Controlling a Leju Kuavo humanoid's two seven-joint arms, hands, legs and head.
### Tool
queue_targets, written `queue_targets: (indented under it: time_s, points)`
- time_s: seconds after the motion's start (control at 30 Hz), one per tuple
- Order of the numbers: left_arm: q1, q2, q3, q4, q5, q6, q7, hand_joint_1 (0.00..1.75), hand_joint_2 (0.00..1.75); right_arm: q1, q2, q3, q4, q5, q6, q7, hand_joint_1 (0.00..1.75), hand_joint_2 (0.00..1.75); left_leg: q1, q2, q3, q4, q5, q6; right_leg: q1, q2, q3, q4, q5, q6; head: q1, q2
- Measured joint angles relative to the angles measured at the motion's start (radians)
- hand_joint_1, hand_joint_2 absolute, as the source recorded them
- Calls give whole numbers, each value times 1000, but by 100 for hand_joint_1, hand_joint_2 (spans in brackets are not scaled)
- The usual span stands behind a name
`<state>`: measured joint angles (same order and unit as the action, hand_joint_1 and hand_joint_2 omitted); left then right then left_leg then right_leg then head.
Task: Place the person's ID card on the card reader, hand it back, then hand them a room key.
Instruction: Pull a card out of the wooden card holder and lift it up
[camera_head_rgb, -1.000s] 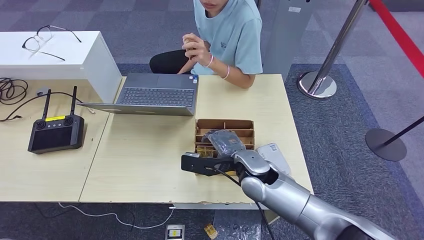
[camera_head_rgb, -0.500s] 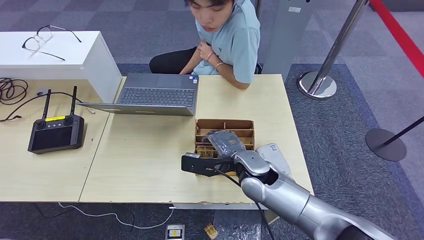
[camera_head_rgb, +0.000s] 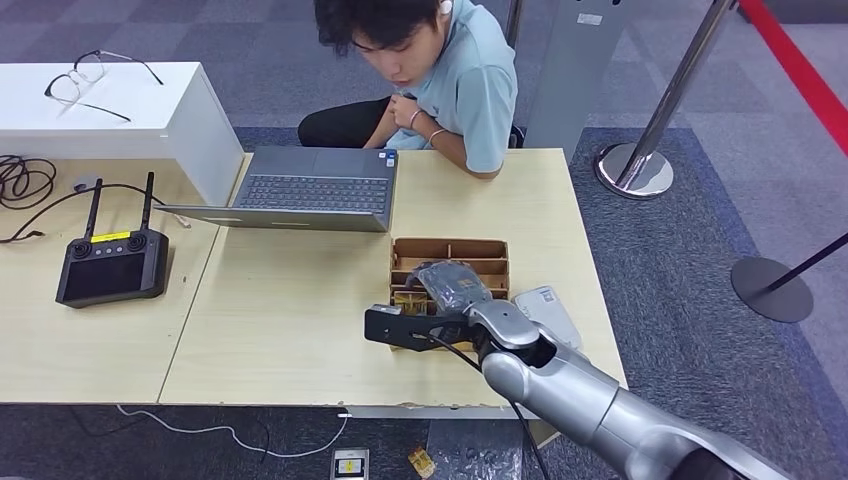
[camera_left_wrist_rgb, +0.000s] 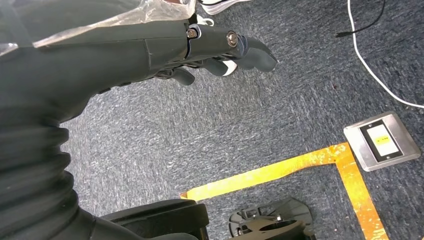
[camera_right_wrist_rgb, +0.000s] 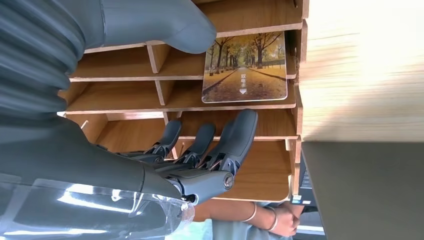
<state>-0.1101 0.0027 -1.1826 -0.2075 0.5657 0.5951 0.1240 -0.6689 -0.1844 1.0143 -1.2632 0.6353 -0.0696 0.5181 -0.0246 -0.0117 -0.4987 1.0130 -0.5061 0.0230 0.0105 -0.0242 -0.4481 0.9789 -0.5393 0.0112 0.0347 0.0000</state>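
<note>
room key (camera_right_wrist_rgb: 245, 67): card printed with autumn tree-lined path, leaning upright in a slot of the wooden organizer (camera_head_rgb: 449, 249) near the tabletop's right edge. card reader (camera_head_rgb: 548, 312): light grey pad, flat, just right of organizer, near the front-right corner.

Before me stood two pale wooden tables (camera_head_rgb: 300, 330) on blue-grey carpet (camera_head_rgb: 700, 260), a white cabinet (camera_head_rgb: 150, 110) at the left, and chrome stanchions (camera_head_rgb: 640, 150) at the right.

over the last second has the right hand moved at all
No. The right hand sits over the same spot on the wooden organizer, beside the card reader, as before.
</note>
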Motion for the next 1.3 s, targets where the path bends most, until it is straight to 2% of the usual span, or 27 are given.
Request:
queue_targets:
  time_s: [0.63, 0.7, 0.83, 0.87, 1.17, 1.3]
  points:
    - [0, -2, 0, 0, -2, -5, 4, 0, 175, 1, 12, 1, 24, -4, -2, -8, 75, 175, 0, 0, 0, 0, 0, 0, 0, 0, 0, 0, 0, 0, 0, 0]
    - [0, -2, 0, 0, -2, -5, 4, 0, 175, 1, 12, 1, 25, -7, -2, -8, 82, 175, 0, 0, 0, 0, 0, 0, 0, 0, 0, 0, 0, 0, 0, 0]
    - [0, -2, 0, 0, -2, -5, 4, 0, 175, 1, 13, 1, 29, -10, -3, -8, 128, 175, 0, 0, 0, 0, 0, 0, 0, 0, 0, 0, 0, 0, 0, 0]
    - [0, -2, 0, 0, -2, -5, 4, 0, 175, 2, 14, 1, 30, -11, -4, -8, 132, 175, 0, 0, 0, 0, 0, 0, 0, 0, 0, 0, 0, 0, 0, 0]
    - [0, -2, 0, 0, -2, -5, 6, 0, 175, 4, 15, 0, 39, -15, -16, -13, 139, 175, 0, 0, 1, 0, 0, 0, 0, 0, 1, 0, 0, 0, 0, 0]
    - [0, -2, 0, 0, 0, -5, 6, 0, 175, 4, 17, 0, 43, -16, -18, -19, 156, 175, 0, 0, 2, 0, 0, 0, 0, 0, 1, 0, 0, 0, 0, 0]
